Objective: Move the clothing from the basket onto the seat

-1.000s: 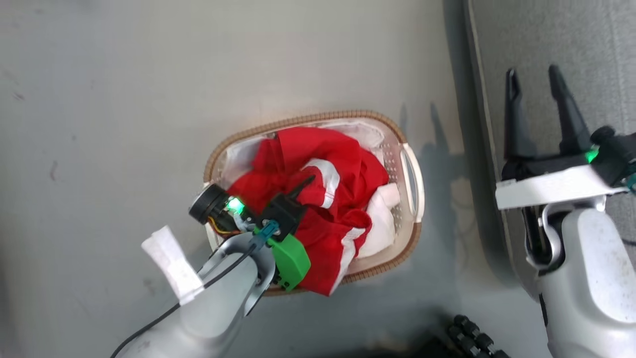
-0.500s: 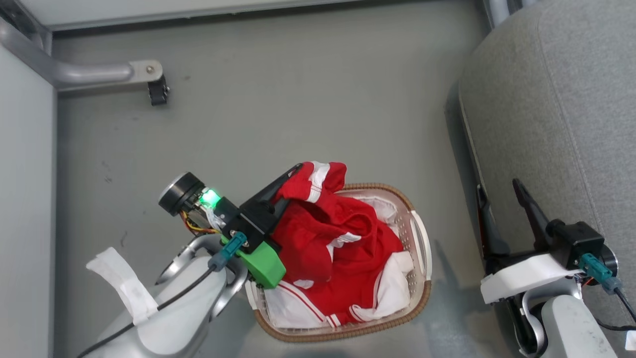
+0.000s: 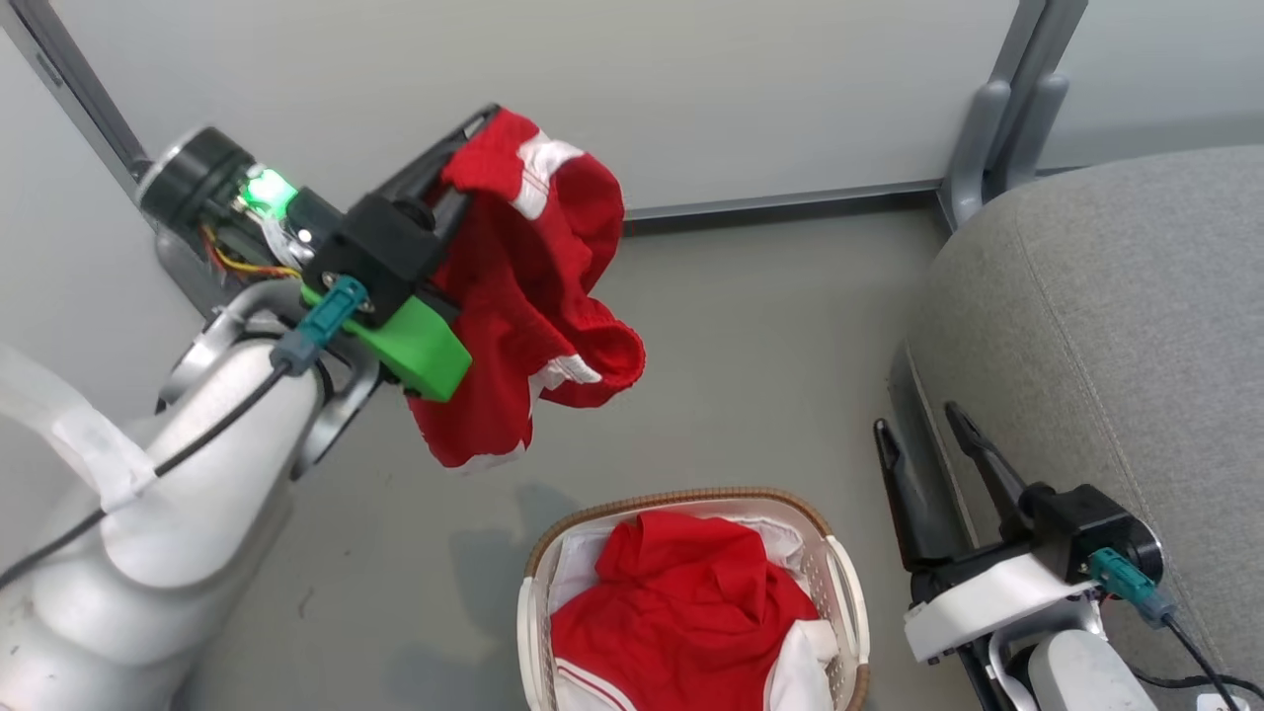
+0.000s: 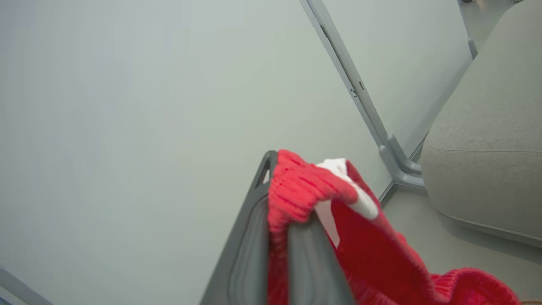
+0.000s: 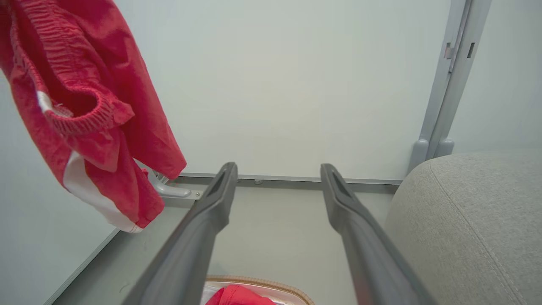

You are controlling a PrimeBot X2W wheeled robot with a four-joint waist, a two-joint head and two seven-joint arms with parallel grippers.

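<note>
Head view shows left pincer (image 3: 479, 123) gripping a red garment (image 3: 533, 276) in the air, apart from the seat (image 3: 1106, 326), right pincer (image 3: 916, 420) open; next it probably must swing over the seat and release.

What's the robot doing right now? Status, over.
Left gripper shut on red garment, hanging above floor. Right gripper open, empty, beside seat. More clothing in basket. No obstacle seen toward seat.
</note>
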